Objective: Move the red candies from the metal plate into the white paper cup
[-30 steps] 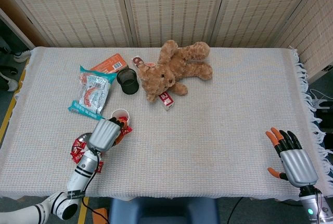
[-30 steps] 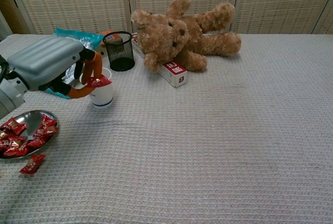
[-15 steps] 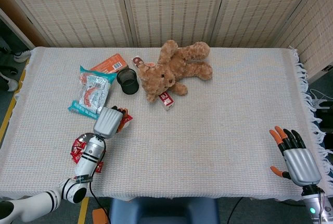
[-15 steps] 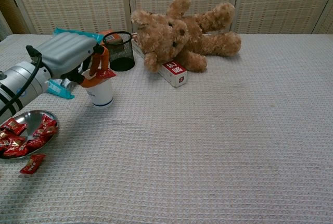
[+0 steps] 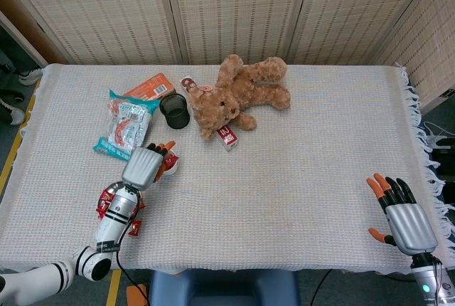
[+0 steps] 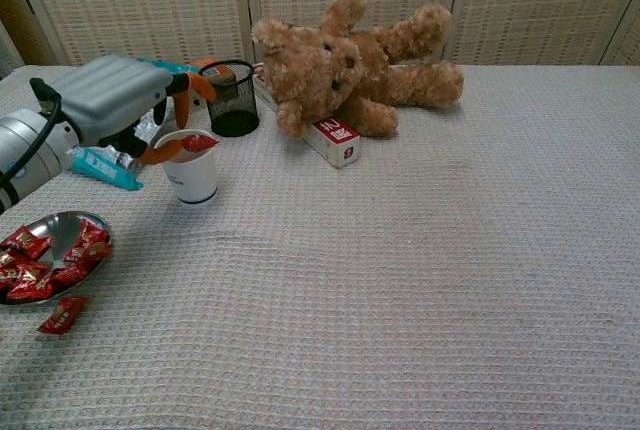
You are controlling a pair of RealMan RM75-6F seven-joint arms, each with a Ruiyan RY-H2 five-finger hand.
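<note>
Covering the table (image 5: 298,178), a white waffle cloth (image 6: 420,280) meets woven screens (image 5: 234,7); both hands' fingers spread, gripping nothing

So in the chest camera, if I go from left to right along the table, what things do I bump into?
metal plate → left hand → white paper cup → black mesh cup → teddy bear

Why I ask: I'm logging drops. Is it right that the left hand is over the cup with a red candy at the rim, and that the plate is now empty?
Not quite. The plate still holds several red candies, as the chest view shows. The rest stands: the left hand is over the cup, with a candy at the rim.
</note>
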